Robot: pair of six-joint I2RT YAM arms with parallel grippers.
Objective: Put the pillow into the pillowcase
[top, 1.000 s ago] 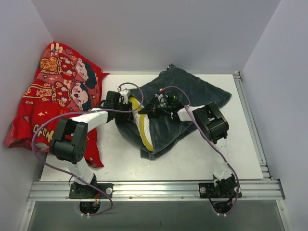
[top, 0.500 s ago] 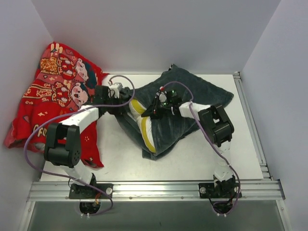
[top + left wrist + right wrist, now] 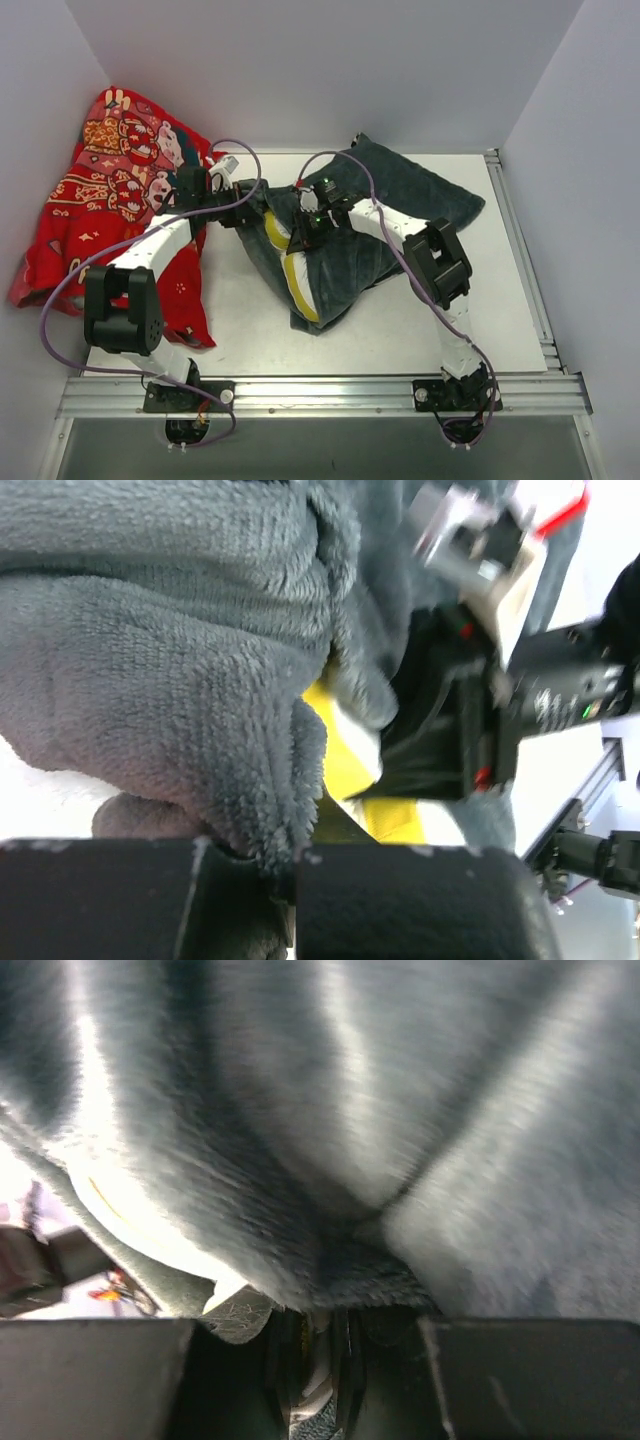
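Pale tabletop (image 3: 400, 335) under it all; across its middle, from centre out toward 1 o'clock, plush grey-blue pillowcase (image 3: 400, 210), mouth turned to 9 o'clock. Looks limp and light, with no stiffness of its own; likely to drape, fold and slip over whatever fills it, so best taken at the hem of the mouth, one pinch on either side, to keep the opening spread. Heaped against the wall at 9 to 10 o'clock, red printed cloth (image 3: 110, 190), no part of the job. Inside the sack, judging from the bulk, most of the pillow (image 3: 295, 280); only a white edge and its yellow band showing at the mouth, down toward 7 o'clock. Should squash easily and spring back, bulky rather than heavy; better pushed in by that exposed edge than gripped. Left gripper (image 3: 292, 865) clamped tight on a fold of plush hem at 10 o'clock of the mouth. Right gripper (image 3: 312, 1338), close by at its 3 o'clock, pinched on the pillow's white and yellow edge, cloth wedged in the narrow gap
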